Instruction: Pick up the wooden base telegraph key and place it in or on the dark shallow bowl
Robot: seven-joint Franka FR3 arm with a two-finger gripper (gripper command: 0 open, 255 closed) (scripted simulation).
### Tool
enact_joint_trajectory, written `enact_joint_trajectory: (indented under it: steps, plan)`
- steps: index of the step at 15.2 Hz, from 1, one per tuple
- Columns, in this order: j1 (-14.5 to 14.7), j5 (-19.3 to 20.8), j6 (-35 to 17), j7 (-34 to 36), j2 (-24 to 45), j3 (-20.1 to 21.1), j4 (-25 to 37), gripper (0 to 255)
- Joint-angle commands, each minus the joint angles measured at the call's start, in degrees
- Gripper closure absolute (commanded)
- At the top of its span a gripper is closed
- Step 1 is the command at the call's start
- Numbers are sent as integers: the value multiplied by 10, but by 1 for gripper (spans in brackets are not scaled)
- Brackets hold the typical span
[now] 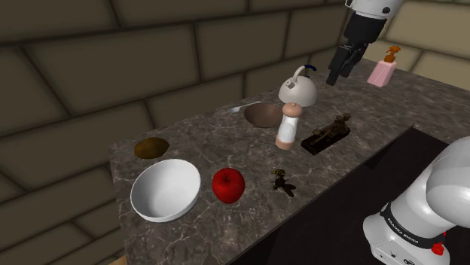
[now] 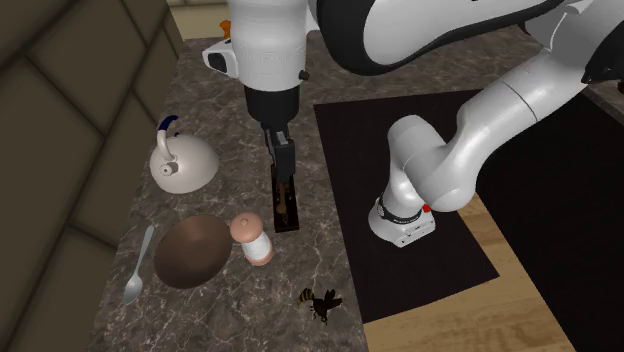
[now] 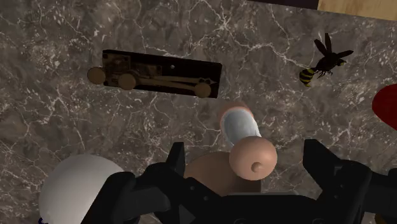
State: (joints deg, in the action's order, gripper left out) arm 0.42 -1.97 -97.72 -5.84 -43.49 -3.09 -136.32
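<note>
End effector [image 3: 248, 156]: all black, open, its two fingers [image 3: 175, 160] standing well apart and clasping nothing; raised above the bench [image 1: 188, 135], clear of every item.

Telegraph key [image 3: 156, 73]: long dark base with a brownish lever and round knobs; lies flat on the bench close to the stand-side edge, untouched. In the second exterior view the key [image 2: 286, 212] is partly covered by the end effector [image 2: 282, 160] hanging in front of it.

Grinder [image 1: 287, 126]: pale body with a rounded tan cap, upright, just beside the key on its wall side, between the key and the bowl.

Shallow bowl [image 1: 263, 115]: dark brown, empty, upright, next to the grinder and nearer the wall-side edge.

Spoon [image 1: 242, 108]: grey, lying beside the bowl, close to the wall-side edge.

Kettle [image 1: 298, 89]: white, domed, with a dark blue handle; stands near the bowl and the grinder.

Wasp figure [image 1: 284, 181]: yellow and black, near the stand-side edge, apart from the key.

Apple [image 1: 228, 184]: red, beyond the wasp along the bench.

White bowl [image 1: 166, 190]: large, deep, beside the apple, towards the bench's end.

Brown lump [image 1: 151, 147]: rounded, near the wall-side edge by the white bowl.

Pink bottle [image 1: 384, 69]: brown top, at the opposite end of the bench.
</note>
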Motion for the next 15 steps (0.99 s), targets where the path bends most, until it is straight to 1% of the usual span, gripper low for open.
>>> enact_joint_trajectory:
  steps: [1,5,8,12,15]
  plan:
    - [0,0,0,0,0,0,0,0]
    - [32,36,-46,-169,-34,-63,-81,0]
    - [54,72,-83,-297,-44,-118,-128,0]
    - [81,124,-137,-471,-32,-199,-171,0]
    - [107,162,-184,-603,-1,-267,-186,0]
